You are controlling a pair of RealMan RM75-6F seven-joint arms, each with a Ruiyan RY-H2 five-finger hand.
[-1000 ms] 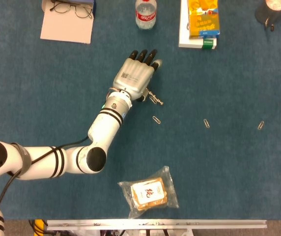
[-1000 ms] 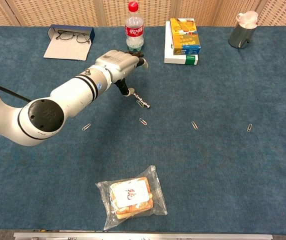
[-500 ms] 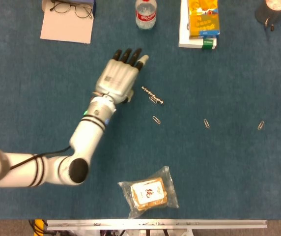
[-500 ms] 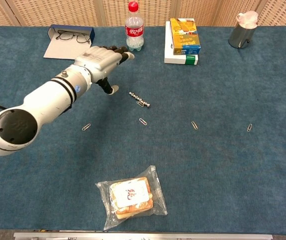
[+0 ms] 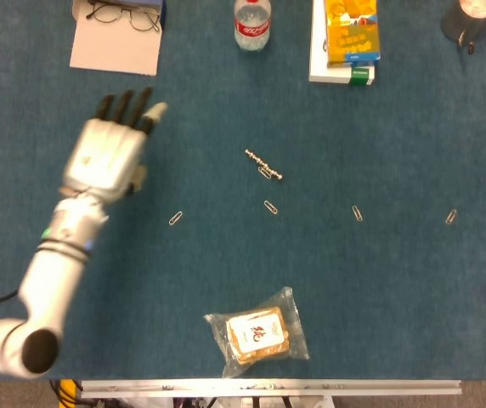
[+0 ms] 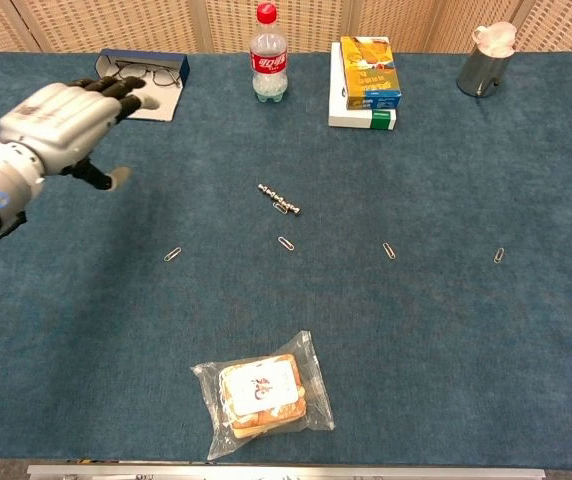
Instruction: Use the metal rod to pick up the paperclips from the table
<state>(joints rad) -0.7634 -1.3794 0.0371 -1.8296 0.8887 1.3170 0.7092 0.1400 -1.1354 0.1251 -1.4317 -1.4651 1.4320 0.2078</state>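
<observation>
The short metal rod [image 5: 262,164] [image 6: 278,198] lies on the blue table, with one paperclip stuck at its lower end. Loose paperclips lie around it: one just below the rod [image 5: 270,206] [image 6: 285,243], one to the left [image 5: 175,218] [image 6: 173,254], one to the right [image 5: 358,213] [image 6: 389,250] and one far right [image 5: 451,217] [image 6: 499,255]. My left hand [image 5: 110,153] [image 6: 64,120] hovers well to the left of the rod, fingers spread, holding nothing. The right hand shows in neither view.
A bagged snack [image 5: 258,333] [image 6: 263,394] lies near the front edge. Along the back stand a glasses case with glasses [image 5: 117,34] [image 6: 138,85], a plastic bottle [image 5: 251,23] [image 6: 268,55], stacked boxes [image 5: 345,40] [image 6: 366,80] and a metal cup [image 5: 466,19] [image 6: 484,62].
My left hand swung far to the left, away from the rod, fingers spread. The rod still lies on the table with a paperclip clinging to it.
</observation>
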